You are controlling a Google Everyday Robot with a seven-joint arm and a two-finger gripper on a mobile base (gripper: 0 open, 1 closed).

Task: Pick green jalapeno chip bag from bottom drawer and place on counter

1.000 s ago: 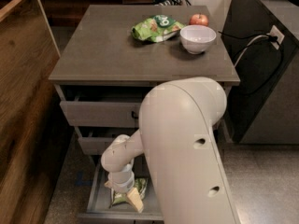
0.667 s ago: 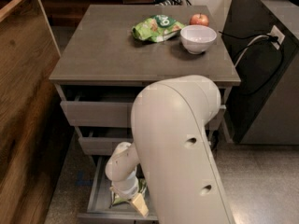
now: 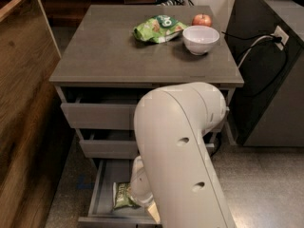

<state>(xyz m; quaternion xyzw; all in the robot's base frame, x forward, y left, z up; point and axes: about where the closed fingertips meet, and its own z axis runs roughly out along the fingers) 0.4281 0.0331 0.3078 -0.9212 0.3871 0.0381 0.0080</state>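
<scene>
So from my feed, the gripper (image 3: 141,194) is down inside the bottom drawer (image 3: 98,189), which is pulled out the farthest of the three. Honestly the arm (image 3: 180,151) is a huge white blob hogging the middle of the view and covering most of the drawer's right side. I can't tell whether the pincer is apart or clamped; all I get is the white rounded end of it.

The green jalapeno chip bag (image 3: 122,196) is lying on the drawer floor toward the front, crinkled, dull olive. Its right edge runs right up under the gripper, so they're at least overlapping in my view. It's not actually held.

The middle drawer (image 3: 110,148) and top drawer (image 3: 99,115) are each cracked open a bit. Up on the counter (image 3: 109,56) at the far side there's a bright green bag (image 3: 156,28). A white bowl (image 3: 201,38) sits just beside it, with an apple (image 3: 202,20) right behind the bowl. A wooden panel (image 3: 23,103) runs along the left.
</scene>
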